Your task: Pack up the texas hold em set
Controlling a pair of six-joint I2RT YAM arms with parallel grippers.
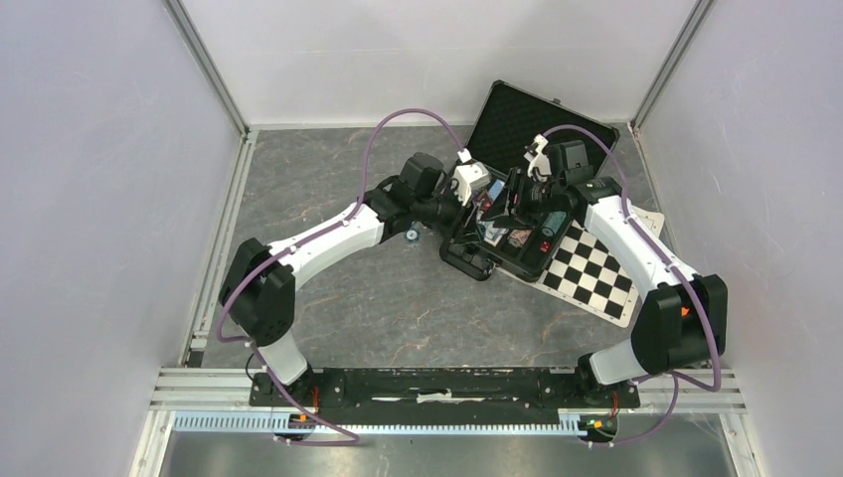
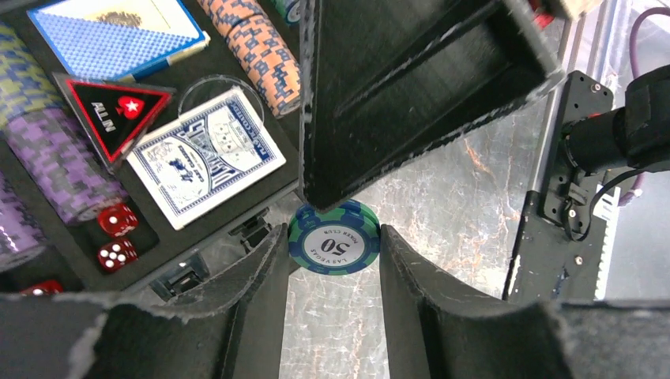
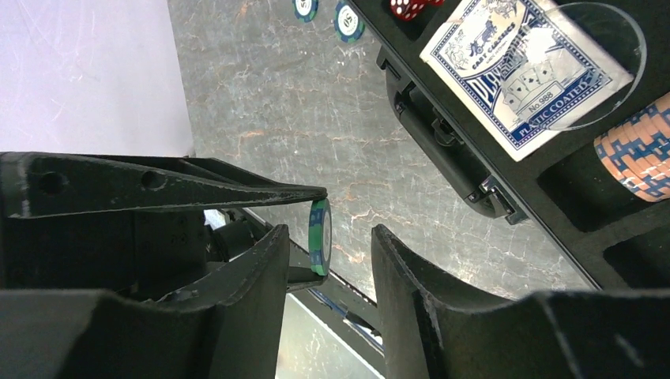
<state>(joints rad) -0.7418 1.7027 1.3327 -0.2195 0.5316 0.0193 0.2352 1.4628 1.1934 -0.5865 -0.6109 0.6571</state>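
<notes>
Green chip [image 2: 334, 239]: clenched by its rim in left tool [image 2: 333, 251], aloft over counter [image 3: 261, 95], just beside case [image 3: 474, 170]. Right tool [image 3: 330, 234] released, straddling it, flat faces toward its fingers; handover judged next.

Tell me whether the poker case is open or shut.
Open. The case has its lid raised at the back, and the cards and red dice lie exposed inside.
</notes>
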